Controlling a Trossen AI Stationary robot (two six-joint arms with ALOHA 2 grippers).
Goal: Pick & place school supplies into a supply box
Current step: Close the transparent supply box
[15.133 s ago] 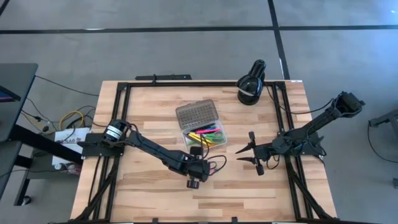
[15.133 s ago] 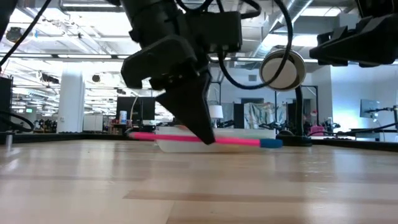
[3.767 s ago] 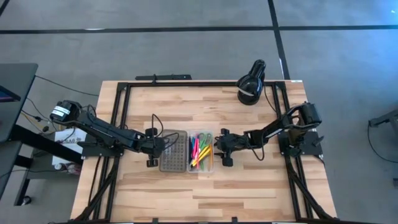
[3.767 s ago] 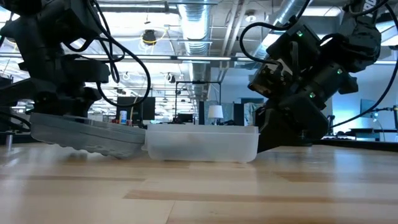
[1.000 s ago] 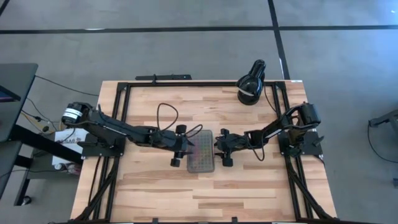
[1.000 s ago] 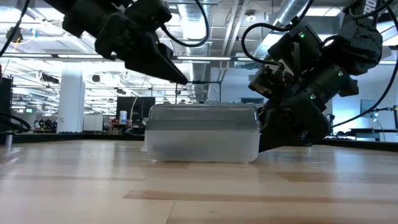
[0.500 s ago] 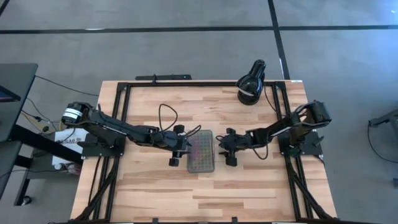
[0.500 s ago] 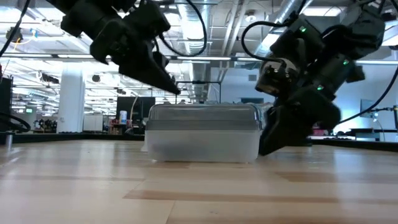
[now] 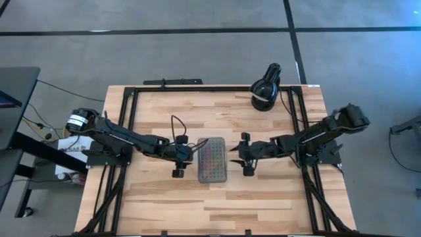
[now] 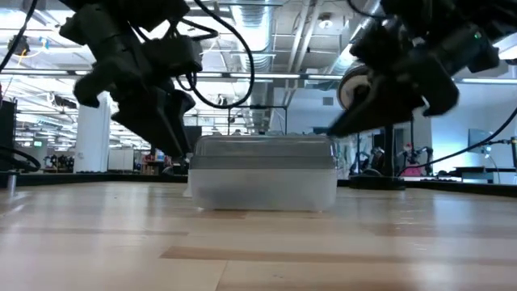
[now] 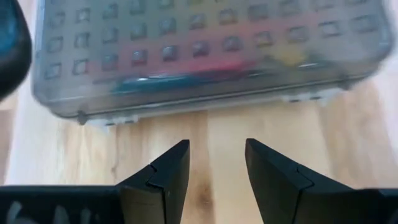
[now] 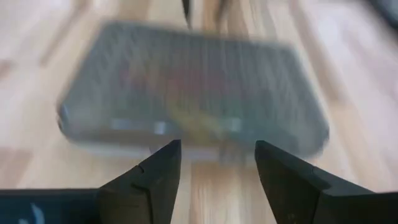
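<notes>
Mid-table: supply box [image 9: 212, 160] lid down — left gripper [image 9: 186, 153], right gripper [image 9: 237, 154] flanking, released.

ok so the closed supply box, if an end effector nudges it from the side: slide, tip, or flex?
The supply box would probably slide rather than tip: it sits low and flat on the smooth wooden table. Its thin clear plastic walls look likely to flex a little under a push. Pens visible through the lid would add some weight and may rattle or shift.
</notes>
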